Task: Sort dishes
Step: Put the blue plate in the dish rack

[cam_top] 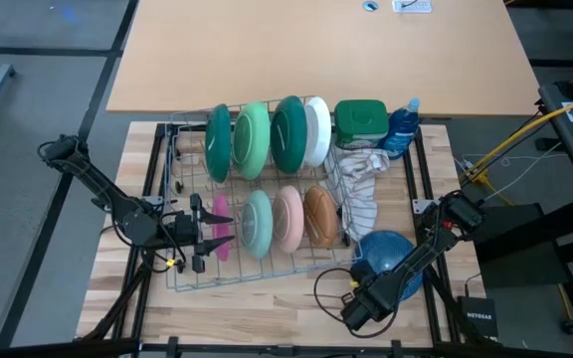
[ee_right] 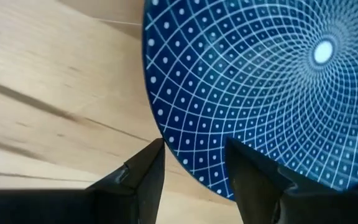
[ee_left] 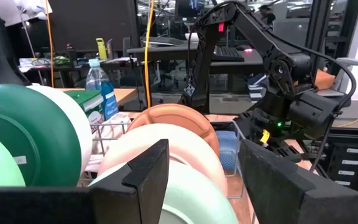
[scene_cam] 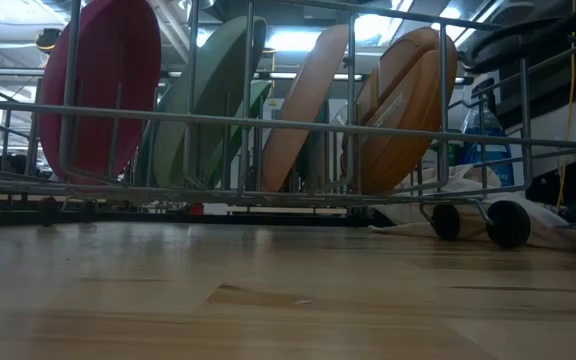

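A wire rack (cam_top: pixel 192 278) holds two rows of upright plates. The far row has dark green (cam_top: pixel 217 142), light green (cam_top: pixel 252 139), dark green (cam_top: pixel 288 132) and white (cam_top: pixel 318 129) plates. The near row has deep pink (cam_top: pixel 220 227), pale teal (cam_top: pixel 257 221), pink (cam_top: pixel 288 217) and brown (cam_top: pixel 318 217) plates. A navy patterned plate (cam_top: pixel 391 249) lies on the table to the right of the rack. My left gripper (cam_top: pixel 203 233) is open at the rack's left end, its fingers above the deep pink plate. My right gripper (ee_right: pixel 191 171) is open, its fingers on either side of the navy plate's rim (ee_right: pixel 166 134).
A green square-lidded tub (cam_top: pixel 359 119), a blue bottle (cam_top: pixel 403 127) and a striped cloth (cam_top: pixel 361 184) sit at the rack's far right. A black cable loops (cam_top: pixel 328 288) beside my right arm. Bare wood (cam_top: pixel 257 313) lies near the table's near edge.
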Available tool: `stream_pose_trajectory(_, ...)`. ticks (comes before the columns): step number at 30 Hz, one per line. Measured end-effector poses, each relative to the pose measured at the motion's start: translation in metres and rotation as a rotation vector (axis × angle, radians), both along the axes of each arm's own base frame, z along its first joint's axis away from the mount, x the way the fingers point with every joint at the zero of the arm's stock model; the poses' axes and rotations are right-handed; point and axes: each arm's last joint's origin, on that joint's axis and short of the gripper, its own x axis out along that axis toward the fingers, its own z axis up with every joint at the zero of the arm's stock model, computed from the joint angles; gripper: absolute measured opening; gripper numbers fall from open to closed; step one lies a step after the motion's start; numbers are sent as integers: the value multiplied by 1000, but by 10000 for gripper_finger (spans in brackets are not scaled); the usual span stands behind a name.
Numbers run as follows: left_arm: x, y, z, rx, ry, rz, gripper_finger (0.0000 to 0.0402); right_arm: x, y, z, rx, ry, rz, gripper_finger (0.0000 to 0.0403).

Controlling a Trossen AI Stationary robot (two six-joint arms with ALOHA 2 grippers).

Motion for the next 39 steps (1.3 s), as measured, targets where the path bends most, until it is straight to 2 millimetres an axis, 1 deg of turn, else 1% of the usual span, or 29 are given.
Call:
stream_pose_trajectory(10,0,0,0,0,0,0,184,-2,-3,1,-38,7,4,170)
stream_pose_trajectory(20,0,0,0,0,0,0,184,-1,-4,1,-82,-32,25,170)
stream_pose_trajectory(24,0,0,0,0,1,0,184,-1,-4,1,-101,-51,59,170)
stream_pose_trajectory(30,0,0,0,0,1,0,184,2,-4,0,-100,-87,154,170)
stream_pose_trajectory(39,0,0,0,0,1,0,184,2,-4,0,-114,-96,178,170)
